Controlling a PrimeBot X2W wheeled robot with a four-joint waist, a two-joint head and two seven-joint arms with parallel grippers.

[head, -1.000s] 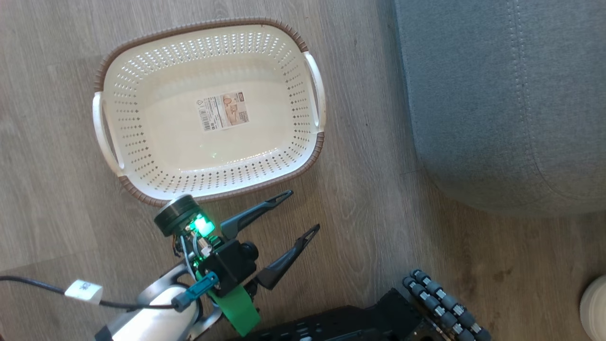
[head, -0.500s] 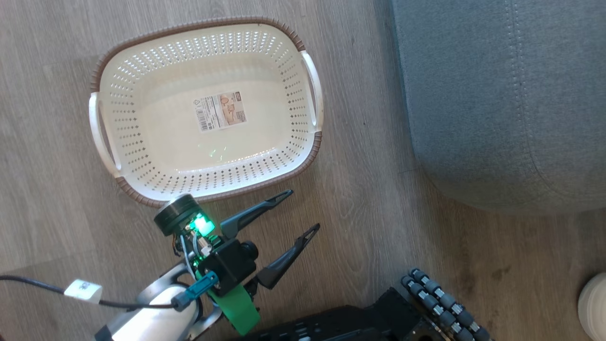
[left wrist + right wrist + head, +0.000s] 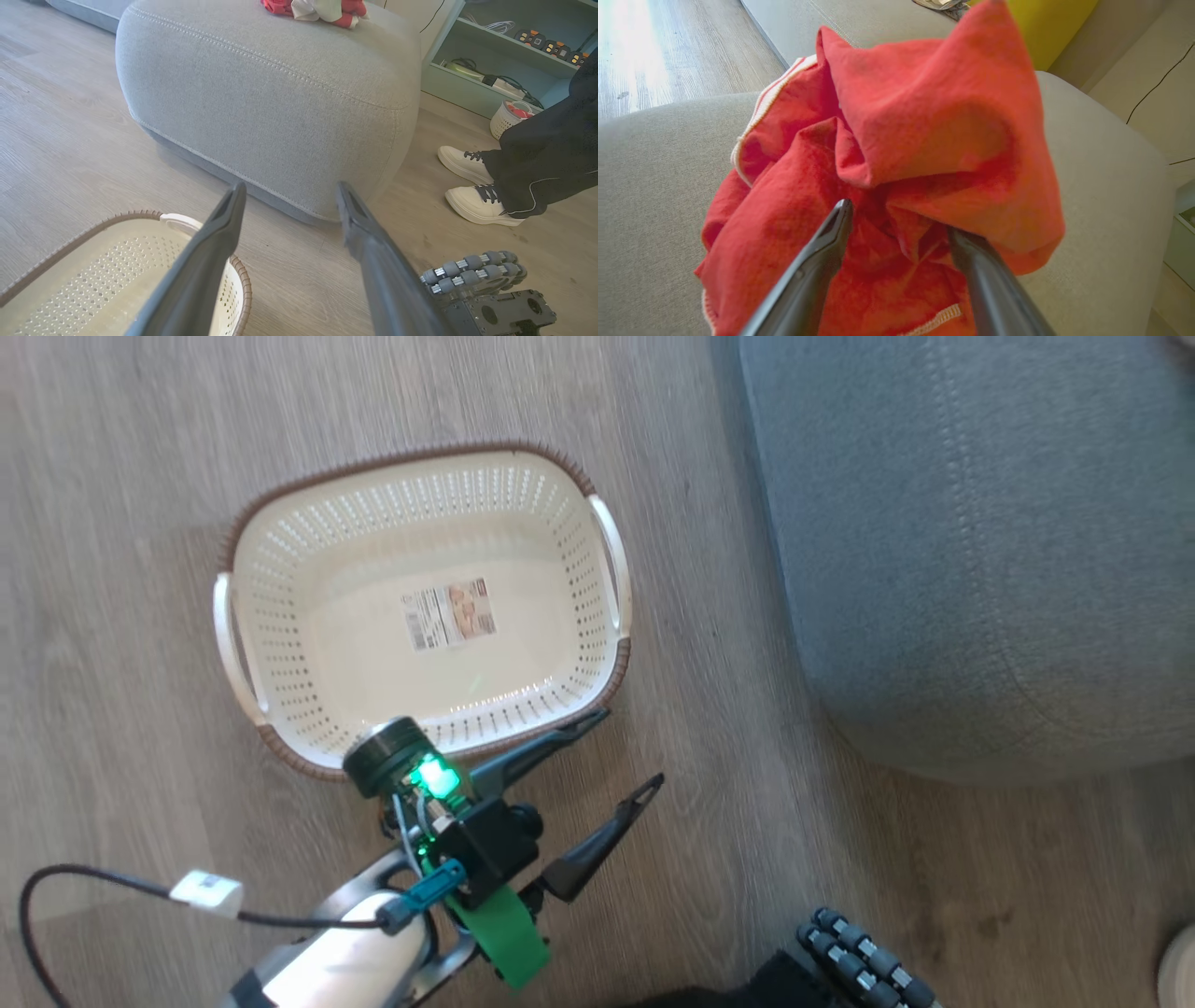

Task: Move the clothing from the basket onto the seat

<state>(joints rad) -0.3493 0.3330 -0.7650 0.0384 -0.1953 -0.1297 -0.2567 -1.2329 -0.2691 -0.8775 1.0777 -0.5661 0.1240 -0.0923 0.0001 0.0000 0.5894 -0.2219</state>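
Observation:
The cream basket stands on the wood floor holding nothing but its paper label. My left gripper hangs open at the basket's near right corner, with nothing between its fingers. In the left wrist view the left gripper points at the grey seat, the basket rim is at lower left, and red and white clothing lies on top of the seat. My right gripper is open, its fingers spread against the heaped red clothing on the seat; one tip is under a fold.
A person's white shoes and dark trouser legs stand right of the seat. Behind them is a pale teal shelf with a small white basket. My base's rollers sit near the floor's lower edge. A tagged cable trails off my left arm.
The whole head picture has shifted, so the camera moved. The basket now looks smaller and lower in the picture. My left gripper stays open beside its near right corner.

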